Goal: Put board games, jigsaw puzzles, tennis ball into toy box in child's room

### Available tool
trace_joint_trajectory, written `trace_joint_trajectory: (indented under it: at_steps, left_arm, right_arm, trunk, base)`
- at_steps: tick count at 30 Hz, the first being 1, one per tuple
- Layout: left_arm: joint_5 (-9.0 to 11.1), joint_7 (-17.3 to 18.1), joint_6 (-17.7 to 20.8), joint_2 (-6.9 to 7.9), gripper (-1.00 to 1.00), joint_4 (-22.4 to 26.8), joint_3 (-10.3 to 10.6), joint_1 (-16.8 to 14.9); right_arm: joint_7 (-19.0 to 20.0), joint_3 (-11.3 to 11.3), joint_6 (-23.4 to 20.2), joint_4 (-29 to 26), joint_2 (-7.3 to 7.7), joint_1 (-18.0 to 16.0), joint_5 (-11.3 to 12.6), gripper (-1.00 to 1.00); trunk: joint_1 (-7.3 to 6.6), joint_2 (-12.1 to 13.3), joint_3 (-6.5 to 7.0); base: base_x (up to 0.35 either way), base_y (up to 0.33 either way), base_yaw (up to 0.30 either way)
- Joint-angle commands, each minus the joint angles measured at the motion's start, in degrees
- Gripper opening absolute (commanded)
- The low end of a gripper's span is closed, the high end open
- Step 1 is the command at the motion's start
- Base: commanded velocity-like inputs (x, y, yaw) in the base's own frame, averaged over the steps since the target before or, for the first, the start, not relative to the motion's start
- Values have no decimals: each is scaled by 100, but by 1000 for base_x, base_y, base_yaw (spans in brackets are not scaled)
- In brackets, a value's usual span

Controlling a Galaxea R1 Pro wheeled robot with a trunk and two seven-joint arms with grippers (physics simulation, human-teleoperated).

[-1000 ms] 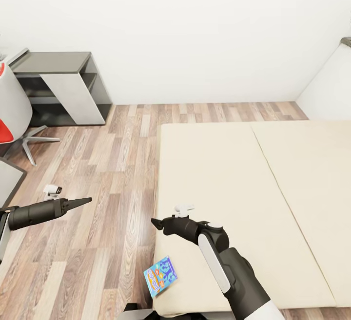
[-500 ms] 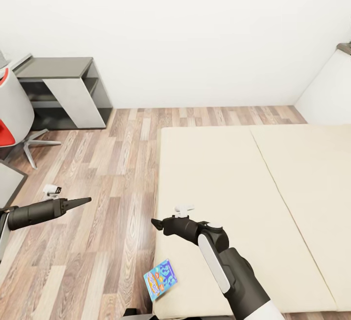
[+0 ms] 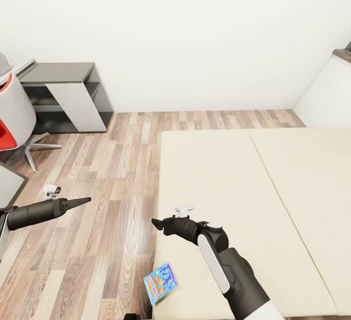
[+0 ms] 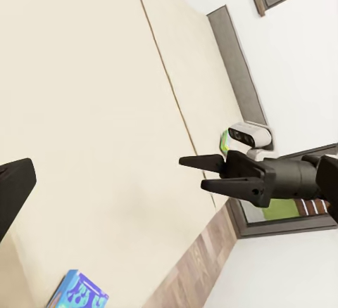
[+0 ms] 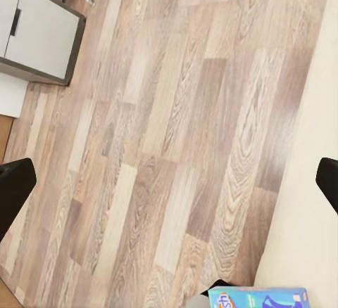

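Observation:
A blue board game [image 3: 160, 282] lies on the near left corner of the bed [image 3: 243, 188], jutting a little over the mattress edge. It also shows in the left wrist view [image 4: 77, 295] and the right wrist view [image 5: 259, 298]. My right gripper [image 3: 157, 223] hovers open over the bed's left edge, a short way beyond the box, with nothing between its fingers [image 5: 14, 195]. From the left wrist it appears as the right gripper [image 4: 197, 172] with jaws apart. My left gripper [image 3: 80, 201] hangs open over the wood floor, left of the bed.
A low dark-grey-topped cabinet [image 3: 63, 91] stands against the far wall at left, with a red-and-white swivel chair [image 3: 12, 115] beside it. A white block [image 3: 331, 96] rises at the bed's far right. Wood floor [image 3: 122, 174] lies between cabinet and bed.
The whole view has shifted slightly, so the room sits a bit lower in frame. Both arms keep their poses and the blue box stays where it was.

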State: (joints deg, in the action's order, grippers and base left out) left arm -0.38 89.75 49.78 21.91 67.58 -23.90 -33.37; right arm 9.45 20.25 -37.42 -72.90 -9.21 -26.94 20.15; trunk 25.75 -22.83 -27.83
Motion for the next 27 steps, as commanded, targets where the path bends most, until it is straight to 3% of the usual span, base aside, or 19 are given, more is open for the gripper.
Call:
trace_joint_trajectory:
  at_steps: [1, 27]
  left_arm:
    - [-6, 25, 60, 0, 100, 0, 0, -3]
    - [-6, 25, 59, -4, 100, 0, 6, -2]
  right_arm:
    - [11, -3, -27, -5, -2, -2, -3, 100]
    - [4, 22, 173, -5, -2, -1, 9, 100]
  trunk:
    - [3, -9, 2]
    - [3, -9, 247]
  base:
    - [0, 0, 0]
    - [0, 0, 0]
